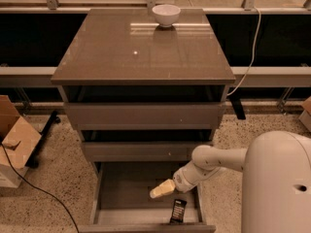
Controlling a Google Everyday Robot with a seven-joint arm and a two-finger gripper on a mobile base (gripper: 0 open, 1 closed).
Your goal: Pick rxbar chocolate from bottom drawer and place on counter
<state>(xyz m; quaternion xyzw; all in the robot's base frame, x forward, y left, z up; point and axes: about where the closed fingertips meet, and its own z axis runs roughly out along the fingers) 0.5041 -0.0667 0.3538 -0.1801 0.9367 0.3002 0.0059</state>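
Observation:
The bottom drawer (119, 191) is pulled open at the foot of the cabinet and shows its grey floor. The rxbar chocolate (178, 210), a small black bar, lies near the drawer's front right corner. My gripper (159, 190) hangs over the drawer floor, just up and left of the bar and apart from it. The white arm reaches in from the lower right. The counter (121, 57) is the glossy grey-brown top of the cabinet.
A white bowl (165, 15) stands at the back middle of the counter. The two upper drawers (143, 115) are slightly ajar. A cardboard box (14, 147) and a black cable lie on the speckled floor at the left. A white cable hangs at the right.

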